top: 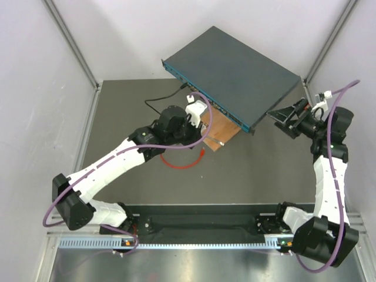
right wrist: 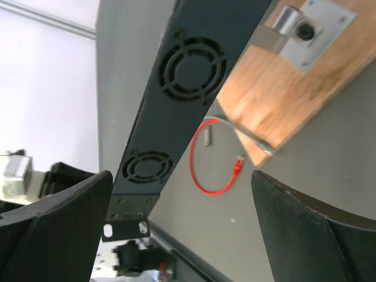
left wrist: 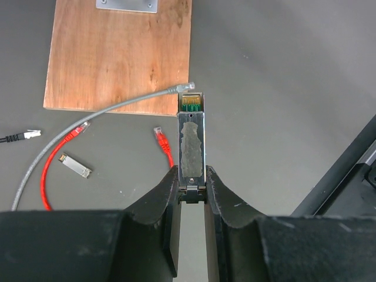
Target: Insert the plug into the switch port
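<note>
While the left gripper (left wrist: 191, 176) is clamped on a slim metal module (left wrist: 191, 141), the plug, the coming move turns on the gap between it and the switch port. In the left wrist view a red cable's connector lies on the table (left wrist: 282, 117) just left of the held module. Its long axis runs almost parallel to the module's, with the tip toward the top of the frame, and the red cable (left wrist: 44, 182) trails down and loops away to the left. The cable's other end (left wrist: 80, 127) lies further left, just beside the grey cable (left wrist: 106, 110).

The left arm is clearly the nearer one. The right gripper (right wrist: 182, 176) has its fingers spread wide with nothing between them. It hangs at the right end of the switch (top: 235, 76), well apart from the plug.

As I judge it, the left fingers already hold the plug.

The wooden board (left wrist: 117, 53) ends just above the red cable's connector, and the grey connector (left wrist: 182, 88) rests at that edge, close to the module's tip. A second loose module (left wrist: 76, 166) and the black cable's connector (left wrist: 29, 134) lie at centre left. Bare table opens to the right of the fingers.

In the top view the switch port (top: 226, 115) sits in the row on the face turned to the lower left, up and right of the plug.
</note>
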You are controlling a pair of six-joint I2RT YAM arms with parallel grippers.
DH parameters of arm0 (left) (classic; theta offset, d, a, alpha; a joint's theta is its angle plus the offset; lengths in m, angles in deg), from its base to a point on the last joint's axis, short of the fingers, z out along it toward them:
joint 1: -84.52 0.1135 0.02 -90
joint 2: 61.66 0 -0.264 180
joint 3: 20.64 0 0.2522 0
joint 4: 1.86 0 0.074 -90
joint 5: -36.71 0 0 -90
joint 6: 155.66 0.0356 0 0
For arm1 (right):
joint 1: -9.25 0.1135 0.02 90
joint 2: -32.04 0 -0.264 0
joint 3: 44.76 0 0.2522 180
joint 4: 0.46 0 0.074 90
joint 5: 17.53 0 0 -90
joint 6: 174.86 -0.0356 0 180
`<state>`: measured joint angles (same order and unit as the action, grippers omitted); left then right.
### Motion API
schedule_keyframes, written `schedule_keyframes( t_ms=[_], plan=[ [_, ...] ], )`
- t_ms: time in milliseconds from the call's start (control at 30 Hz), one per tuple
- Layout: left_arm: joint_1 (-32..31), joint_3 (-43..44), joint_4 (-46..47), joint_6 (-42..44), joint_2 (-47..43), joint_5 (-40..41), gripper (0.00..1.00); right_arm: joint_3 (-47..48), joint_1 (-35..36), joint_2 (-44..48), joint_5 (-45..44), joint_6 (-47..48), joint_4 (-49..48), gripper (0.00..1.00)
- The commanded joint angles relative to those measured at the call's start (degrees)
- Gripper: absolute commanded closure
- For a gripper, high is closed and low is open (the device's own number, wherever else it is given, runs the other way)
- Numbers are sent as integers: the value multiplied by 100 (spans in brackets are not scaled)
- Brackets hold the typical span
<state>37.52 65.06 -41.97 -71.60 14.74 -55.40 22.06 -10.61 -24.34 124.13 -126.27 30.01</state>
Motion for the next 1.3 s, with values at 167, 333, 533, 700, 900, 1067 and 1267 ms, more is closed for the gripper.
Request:
schedule_keyframes(
  t_ms=[167,333,533,700,900,1067,1267],
  plan=[
    [-28,312,385,-127,33,79,100,-331,78,-470,688,-1377,-2759,0],
    [-37,416,411,-83,129,158,100,-472,517,-707,442,-1519,-3305,0],
    [-46,742,437,-75,384,510,100,-516,720,-848,318,-1651,-3675,26],
    [-37,909,517,-136,647,466,100,-586,790,-840,362,-1669,-3692,56],
    [-37,1137,543,-250,867,334,100,-621,817,-822,389,-1660,-3684,83],
    [-37,1234,552,-426,1008,237,100,-630,843,-822,389,-1669,-3684,100],
    [-37,1384,587,-461,1149,237,100,-665,861,-778,406,-1678,-3675,100]
  ],
)
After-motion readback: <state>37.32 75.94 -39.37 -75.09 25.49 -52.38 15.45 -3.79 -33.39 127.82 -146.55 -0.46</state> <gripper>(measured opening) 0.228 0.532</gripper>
